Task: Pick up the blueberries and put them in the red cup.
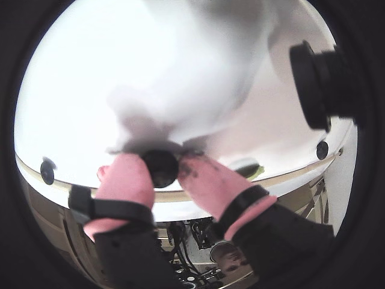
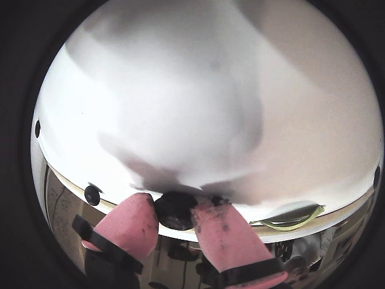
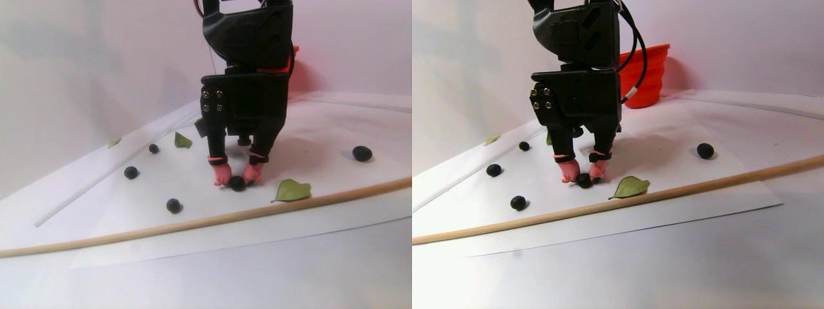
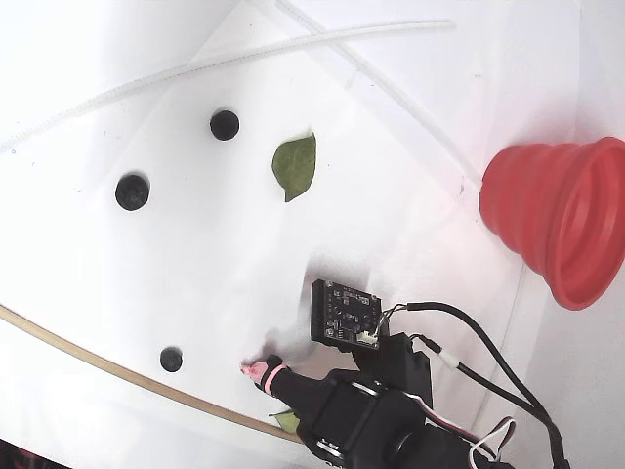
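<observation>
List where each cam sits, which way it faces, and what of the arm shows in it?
A wrist view: on the gripper, looking along pink fingertips pinching a blueberry.
Another wrist view: same ride, same blueberry.
Stereo pair view: low at table level, facing the arm; red cup behind.
Fixed view: overhead, looking down; arm at bottom.
Shared: stereo and fixed views both show the cup.

Looks like my bench test rig, not a home or kitchen. White paper sheet (image 3: 212, 222) taped flat as a work surface, plain white backdrop wall (image 3: 77, 64) behind it, a thin wooden dowel (image 3: 193, 223) fencing the edge. My arm's bare circuit board (image 4: 345, 315) and loose cables (image 4: 488, 362) are exposed.
</observation>
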Motion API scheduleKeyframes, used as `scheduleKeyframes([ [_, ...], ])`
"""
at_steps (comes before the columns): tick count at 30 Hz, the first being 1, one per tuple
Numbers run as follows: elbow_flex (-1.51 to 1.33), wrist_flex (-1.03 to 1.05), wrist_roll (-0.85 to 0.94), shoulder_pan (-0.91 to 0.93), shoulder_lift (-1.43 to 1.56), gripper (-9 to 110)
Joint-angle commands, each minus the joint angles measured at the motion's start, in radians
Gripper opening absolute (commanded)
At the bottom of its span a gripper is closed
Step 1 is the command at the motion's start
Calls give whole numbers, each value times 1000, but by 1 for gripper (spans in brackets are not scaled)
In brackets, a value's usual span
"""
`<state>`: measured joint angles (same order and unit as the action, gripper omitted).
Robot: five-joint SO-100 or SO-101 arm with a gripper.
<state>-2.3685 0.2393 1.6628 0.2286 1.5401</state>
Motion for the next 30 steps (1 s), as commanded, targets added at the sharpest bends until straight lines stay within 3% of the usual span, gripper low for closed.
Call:
scheduleKeyframes([
  [1, -40, 21, 5, 9, 66, 11],
  [30, -29, 160, 57, 109, 334, 10],
])
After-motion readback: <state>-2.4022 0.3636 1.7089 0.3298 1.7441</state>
